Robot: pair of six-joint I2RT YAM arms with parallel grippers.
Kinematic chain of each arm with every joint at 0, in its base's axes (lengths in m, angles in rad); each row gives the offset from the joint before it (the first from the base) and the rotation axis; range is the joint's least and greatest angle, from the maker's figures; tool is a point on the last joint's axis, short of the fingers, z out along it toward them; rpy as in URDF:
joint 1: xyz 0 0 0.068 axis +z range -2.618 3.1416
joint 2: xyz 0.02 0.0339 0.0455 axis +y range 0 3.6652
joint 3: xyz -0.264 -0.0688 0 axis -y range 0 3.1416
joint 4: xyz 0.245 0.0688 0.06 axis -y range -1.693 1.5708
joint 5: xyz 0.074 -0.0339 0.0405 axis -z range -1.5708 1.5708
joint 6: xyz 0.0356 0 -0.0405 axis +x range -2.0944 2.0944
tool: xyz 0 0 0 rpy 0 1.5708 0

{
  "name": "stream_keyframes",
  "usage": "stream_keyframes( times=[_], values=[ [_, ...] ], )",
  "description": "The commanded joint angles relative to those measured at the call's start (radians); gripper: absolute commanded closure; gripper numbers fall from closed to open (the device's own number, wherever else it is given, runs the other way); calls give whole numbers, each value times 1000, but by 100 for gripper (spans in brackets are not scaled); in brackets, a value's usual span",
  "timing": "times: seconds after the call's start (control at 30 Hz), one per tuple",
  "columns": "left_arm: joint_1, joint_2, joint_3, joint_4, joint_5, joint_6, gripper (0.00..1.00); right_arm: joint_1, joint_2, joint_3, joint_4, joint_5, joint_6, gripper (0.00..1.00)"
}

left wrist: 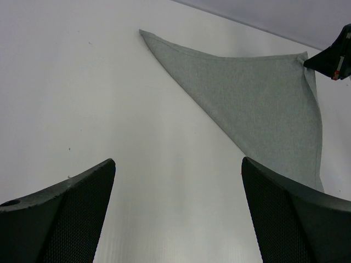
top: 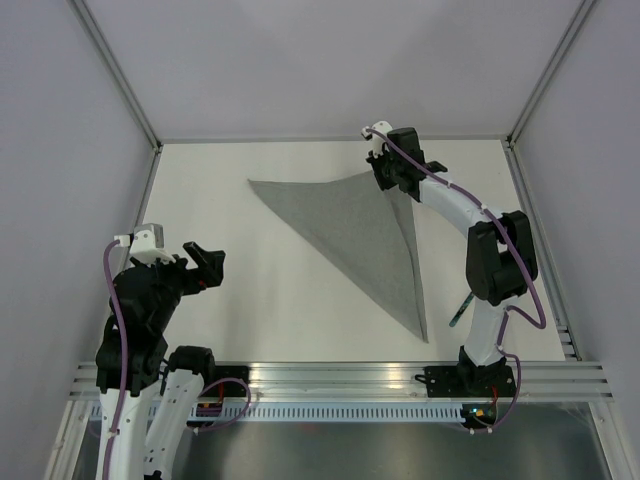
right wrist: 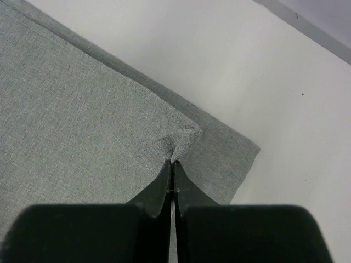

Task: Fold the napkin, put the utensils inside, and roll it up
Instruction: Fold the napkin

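Right end effector clamped on top-layer corner of folded napkin, cloth spread beneath and left of it; shallow pinch may slip, corners misalign; left end effector spread wide, empty

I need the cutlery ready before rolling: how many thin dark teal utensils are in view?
1. A thin dark teal stick-like utensil lies right of the near tip of the folded grey fabric napkin, beside the right arm; others may be hidden behind it.
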Motion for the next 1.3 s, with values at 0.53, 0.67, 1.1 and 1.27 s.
stream_keyframes(
  times=[0.53, 0.67, 1.1, 1.27],
  values=[
    [4, 14, -3, 47, -1, 13, 0, -27, 13, 49, 2, 20, -16, 99],
    [4, 17, -3, 47, -3, 13, 0, -33, 12, 45, 4, 20, -16, 100],
    [4, 17, -3, 47, -3, 13, 0, -42, 11, 46, 4, 18, -16, 100],
    [4, 19, -3, 49, -3, 13, 0, -47, 12, 46, 5, 23, -18, 99]
  ],
)
